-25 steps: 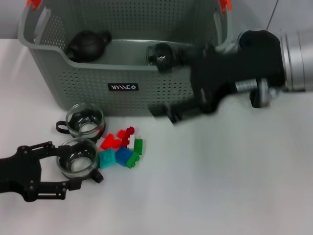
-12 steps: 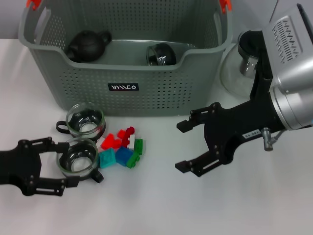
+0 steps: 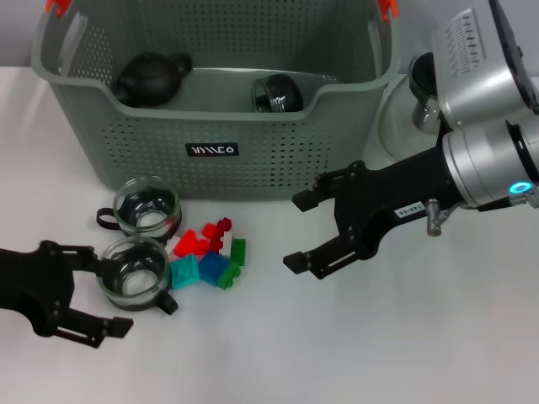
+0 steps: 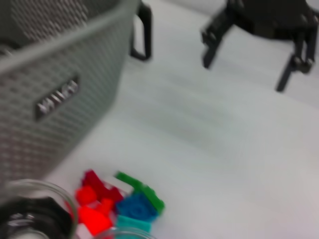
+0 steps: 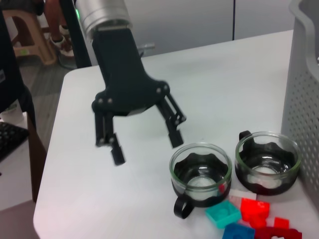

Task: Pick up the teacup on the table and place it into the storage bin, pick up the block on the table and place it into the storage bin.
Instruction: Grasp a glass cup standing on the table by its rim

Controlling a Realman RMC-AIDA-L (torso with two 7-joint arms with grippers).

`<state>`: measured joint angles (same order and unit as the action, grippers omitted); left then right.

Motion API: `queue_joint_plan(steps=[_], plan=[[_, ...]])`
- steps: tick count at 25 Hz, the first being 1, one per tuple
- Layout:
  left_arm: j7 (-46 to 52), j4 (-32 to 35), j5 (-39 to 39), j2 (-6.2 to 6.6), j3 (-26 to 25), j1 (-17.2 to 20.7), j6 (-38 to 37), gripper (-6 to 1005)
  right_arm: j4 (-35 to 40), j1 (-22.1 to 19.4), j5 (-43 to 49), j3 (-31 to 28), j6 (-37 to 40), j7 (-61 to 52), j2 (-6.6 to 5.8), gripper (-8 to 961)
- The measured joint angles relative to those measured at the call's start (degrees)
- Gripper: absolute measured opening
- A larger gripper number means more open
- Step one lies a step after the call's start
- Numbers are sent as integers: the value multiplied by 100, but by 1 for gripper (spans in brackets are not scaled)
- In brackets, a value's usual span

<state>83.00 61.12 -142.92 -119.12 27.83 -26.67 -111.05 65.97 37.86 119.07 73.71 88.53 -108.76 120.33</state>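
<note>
The left end effector, fingers spread and grasping nothing, hovers beside a glass teacup on the white desk in front of the storage bin; closing on the cup looks next. The right end effector, also released, hangs just right of the coloured blocks, below the bin, which already holds another cup.

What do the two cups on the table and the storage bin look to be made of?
Both teacups look like clear glass: the table shows through their walls, and each has a dark base and handle, probably plastic. The storage bin looks like matte grey-green moulded plastic with perforated walls and orange-red clips.
</note>
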Motion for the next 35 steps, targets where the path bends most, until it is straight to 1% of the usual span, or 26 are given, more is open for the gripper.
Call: queue_joint_plan(steps=[4,5,6,14,21,26,30,35], plan=[[179,26,-255,1,416,-193,-11,917,-113,57,-121,-4,-80,-2,1,939],[179,26,-255,1,416,-193,-11,917,-115,60,-167,-3,-91,-3,1,939],[214,51,-408,4,649,-302,37,917,-115,60,-202,-2,-99,-3,0,938],[288,186,-727,23,943,-566,237,916,-120,64,-356,-10,-126,-5,-1,938],[361,294,-858,23,1311,-653,448,916,-120,50,-357,-54,-126,-5,-15,938],[404,540,-1144,-60,1663,-640,655,916,-183,55,-327,-176,-126,-4,-29,938],[449,733,-1239,-105,1745,-695,615,916,-191,64,-324,-189,-125,6,-34,938],[464,760,-1291,-187,2052,-703,760,916,-191,64,-327,-218,-125,12,-26,938]])
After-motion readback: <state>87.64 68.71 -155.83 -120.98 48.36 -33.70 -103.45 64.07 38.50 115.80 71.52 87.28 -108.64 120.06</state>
